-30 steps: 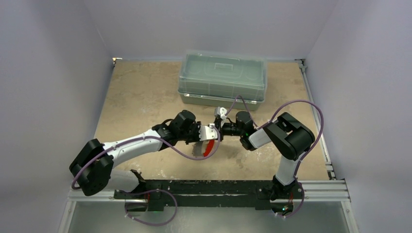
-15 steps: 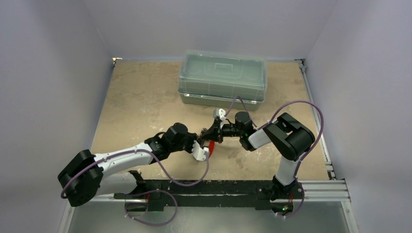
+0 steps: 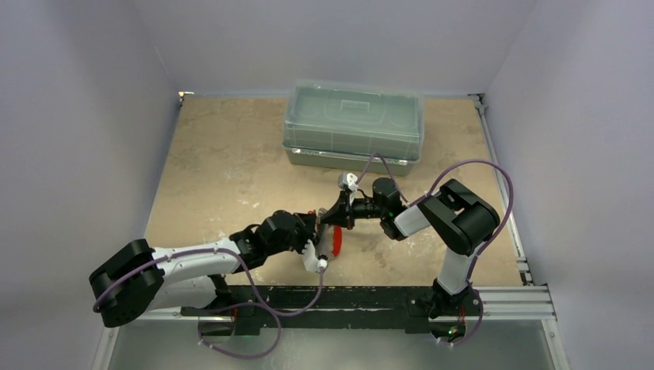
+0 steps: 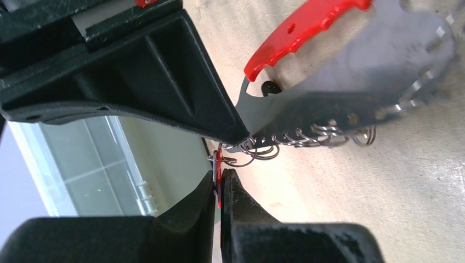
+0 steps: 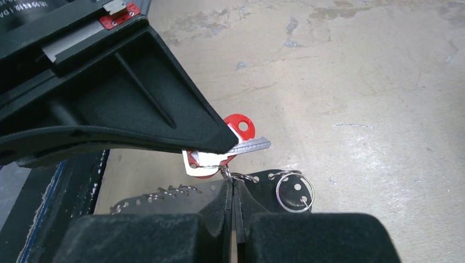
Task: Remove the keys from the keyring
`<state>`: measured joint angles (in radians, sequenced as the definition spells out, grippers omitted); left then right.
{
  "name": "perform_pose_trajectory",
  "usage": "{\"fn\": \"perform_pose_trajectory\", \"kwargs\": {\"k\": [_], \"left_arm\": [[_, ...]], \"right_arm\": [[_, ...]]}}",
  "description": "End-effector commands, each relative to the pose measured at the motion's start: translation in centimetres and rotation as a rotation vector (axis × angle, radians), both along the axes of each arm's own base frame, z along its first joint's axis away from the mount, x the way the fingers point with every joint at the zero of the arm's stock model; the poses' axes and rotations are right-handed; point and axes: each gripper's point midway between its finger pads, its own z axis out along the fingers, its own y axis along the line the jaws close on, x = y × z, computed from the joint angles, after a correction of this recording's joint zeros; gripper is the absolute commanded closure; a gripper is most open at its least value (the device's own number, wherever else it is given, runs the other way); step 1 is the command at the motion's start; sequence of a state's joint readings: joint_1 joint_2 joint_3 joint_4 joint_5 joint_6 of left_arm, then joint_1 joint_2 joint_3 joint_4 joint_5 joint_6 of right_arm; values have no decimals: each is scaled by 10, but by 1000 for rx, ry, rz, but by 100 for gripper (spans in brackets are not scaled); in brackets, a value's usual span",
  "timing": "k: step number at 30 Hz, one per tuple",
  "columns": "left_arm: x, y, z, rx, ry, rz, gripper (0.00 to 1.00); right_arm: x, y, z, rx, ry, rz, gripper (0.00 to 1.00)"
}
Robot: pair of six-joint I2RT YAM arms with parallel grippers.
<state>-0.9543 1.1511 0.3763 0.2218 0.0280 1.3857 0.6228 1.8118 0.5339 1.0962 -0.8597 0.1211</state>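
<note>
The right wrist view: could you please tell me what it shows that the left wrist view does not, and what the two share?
Only the right wrist view shows the red-headed key face-on, with its silvery blade, and a round split ring on the keyring. Only the left wrist view shows the keyring's red outer edge, and the key edge-on, a thin red sliver pinched in the left jaws. Both show the keyring's row of wire loops, the tan table, their own jaws shut, and the other arm's jaws reaching in from the upper left.
</note>
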Motion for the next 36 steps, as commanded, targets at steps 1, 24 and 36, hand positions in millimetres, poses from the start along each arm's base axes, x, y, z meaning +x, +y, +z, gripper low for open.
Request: {"fn": "perform_pose_trajectory", "kwargs": {"k": [1,24,36], "left_arm": [[-19,-23,10,-7,-131,-177,100],[-42,-22,-12,114,-403,-426,100],[-42,-37,-16,120,-410,-480,100]], "right_arm": [[9,4,28,63,-85,-22,100],[-3,15,36,75,-105,-12,100],[-13,19,42,84,-136,31,100]]}}
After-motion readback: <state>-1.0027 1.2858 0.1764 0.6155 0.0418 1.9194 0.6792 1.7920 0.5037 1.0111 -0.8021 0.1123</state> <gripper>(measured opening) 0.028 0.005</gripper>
